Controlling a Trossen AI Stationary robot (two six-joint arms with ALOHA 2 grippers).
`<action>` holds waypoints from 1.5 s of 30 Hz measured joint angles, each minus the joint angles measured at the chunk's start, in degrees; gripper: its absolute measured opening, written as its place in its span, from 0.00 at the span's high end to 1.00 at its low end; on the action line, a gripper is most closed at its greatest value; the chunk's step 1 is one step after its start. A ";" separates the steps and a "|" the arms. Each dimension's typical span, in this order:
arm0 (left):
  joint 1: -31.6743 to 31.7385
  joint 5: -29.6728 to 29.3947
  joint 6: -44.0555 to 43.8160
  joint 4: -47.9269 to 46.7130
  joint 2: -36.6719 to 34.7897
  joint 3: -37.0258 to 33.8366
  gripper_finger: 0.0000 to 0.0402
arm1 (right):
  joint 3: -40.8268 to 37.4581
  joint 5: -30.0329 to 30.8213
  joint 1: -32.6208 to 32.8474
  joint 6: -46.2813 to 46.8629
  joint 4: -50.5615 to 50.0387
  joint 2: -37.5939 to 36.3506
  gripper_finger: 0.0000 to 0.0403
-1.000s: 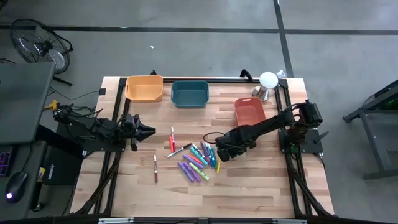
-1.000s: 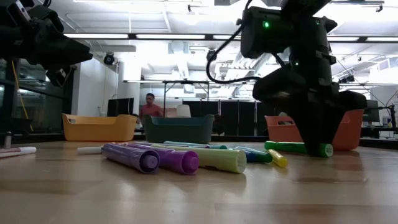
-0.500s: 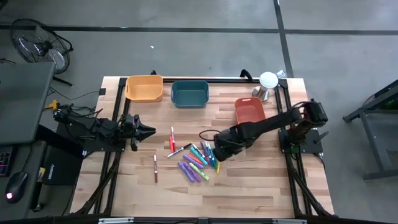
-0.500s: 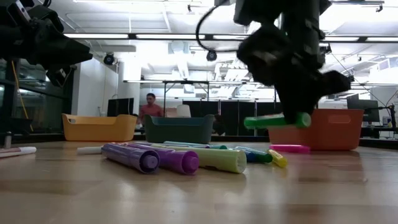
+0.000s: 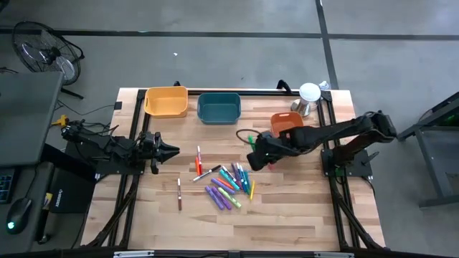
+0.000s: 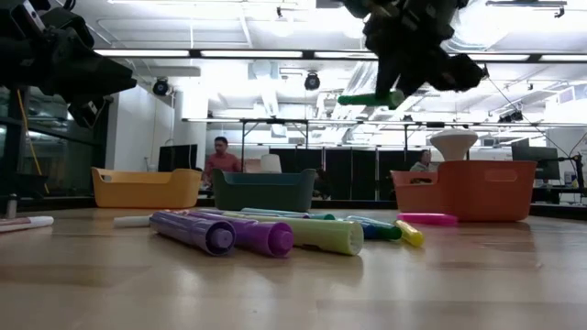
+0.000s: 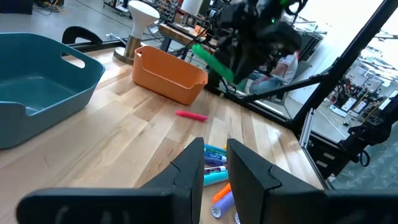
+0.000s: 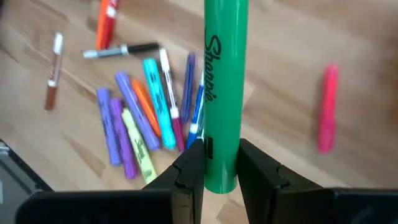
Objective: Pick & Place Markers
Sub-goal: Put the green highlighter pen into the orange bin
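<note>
**Green marker lifted clear, heading for a bin**

A second ago my right gripper (image 5: 255, 148) was down at the table on the edge of the pile, fingers closing around a green marker (image 8: 222, 93). Half a second ago it was just off the wood. Now I have it well up in the air, clamped across its barrel between both fingers, and my arm has swung away from the pile toward the far side of the table, near the orange-red bin (image 5: 281, 122). I judge the pick is done and what remains for this one is the carry and drop; which bin it belongs in I cannot tell.

The marker is a smooth, glossy plastic cylinder with black "Sharpie" lettering along it, slick enough that I would keep the squeeze firm. A pink marker (image 8: 327, 107) lies alone on the boards, apart from the main cluster of markers (image 5: 229, 186) in purple, teal, orange, yellow and blue, which lie fanned and touching. A red marker (image 5: 198, 160) and a brown marker (image 5: 178, 193) sit off to one side. The table (image 5: 287, 215) is pale butcher-block wood with visible strips. The teal bin (image 5: 219, 107) and yellow bin (image 5: 166, 101) are rounded-corner plastic tubs along the far edge.

My left gripper (image 5: 169, 150) waits at the table's left edge, fingers slightly parted and holding nothing.
</note>
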 joint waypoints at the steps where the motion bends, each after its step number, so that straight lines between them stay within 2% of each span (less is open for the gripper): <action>1: 0.00 0.00 -0.02 -0.01 0.00 0.01 0.83 | 0.01 0.47 -0.43 -0.49 -1.14 -0.81 0.83; 11: 0.00 0.00 0.00 -0.01 0.00 0.01 0.83 | 0.00 5.26 -5.32 -2.18 -15.42 -7.19 0.82; 19: 0.00 0.00 -0.02 -0.01 0.00 0.02 0.83 | -0.05 8.17 -9.77 -2.32 -29.44 -9.10 0.82; 23: 0.00 0.00 -0.02 -0.01 0.00 0.00 0.83 | -2.27 8.25 -12.78 -2.41 -31.84 -9.83 0.82; 27: 0.00 0.00 -0.02 -0.01 0.00 0.00 0.83 | -7.91 6.26 -15.60 -3.44 -29.66 -11.38 0.82; 35: 0.00 0.00 0.00 -0.01 0.00 0.02 0.83 | -18.98 1.59 -20.48 -5.27 -15.91 -12.88 0.82; 45: 0.00 -0.01 -0.02 0.00 0.00 0.01 0.83 | -25.73 -4.03 -25.35 -8.03 -1.19 -11.98 0.82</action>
